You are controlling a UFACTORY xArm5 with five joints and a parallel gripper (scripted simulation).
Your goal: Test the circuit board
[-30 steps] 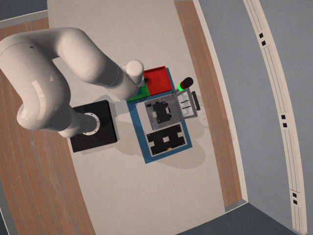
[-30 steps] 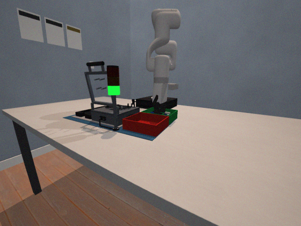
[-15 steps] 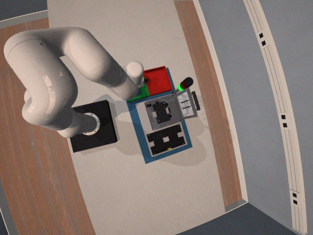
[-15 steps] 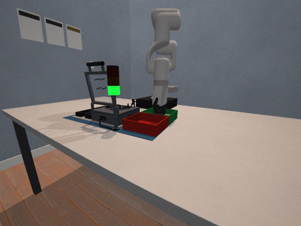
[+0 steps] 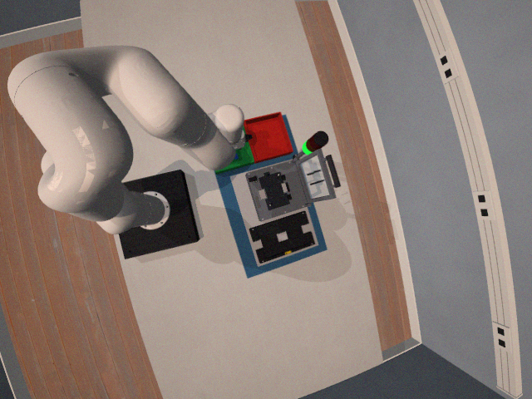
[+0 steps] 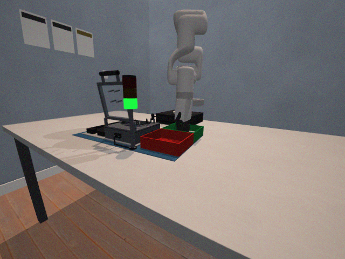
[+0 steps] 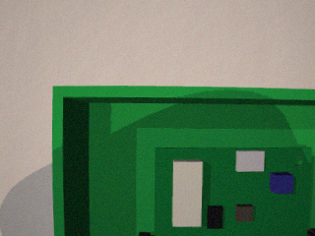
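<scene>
1 green section glows on your signal light [image 5: 307, 147] [image 6: 130, 103], and your tester's lid [image 5: 330, 189] [image 6: 102, 100] stands open. Your circuit board [image 7: 223, 192] is within the green bin's [image 5: 244, 164] [image 6: 198, 135] [image 7: 74, 92] walls, component side up. Your gripper's [image 5: 248, 137] [image 6: 183, 128] [image 7: 227, 234] fingers are wide apart; you can't tell whether they clamp it.

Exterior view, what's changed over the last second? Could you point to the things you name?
The gripper [image 5: 248, 137] [image 6: 183, 128] [image 7: 228, 233] has come down slightly, into the green bin [image 5: 244, 165] [image 6: 199, 135] [image 7: 74, 92]. Whether it released the board [image 5: 235, 157] [image 7: 226, 189] is unclear. The light [image 5: 307, 148] [image 6: 130, 103] stayed green, the lid [image 5: 330, 189] [image 6: 102, 100] open.
</scene>
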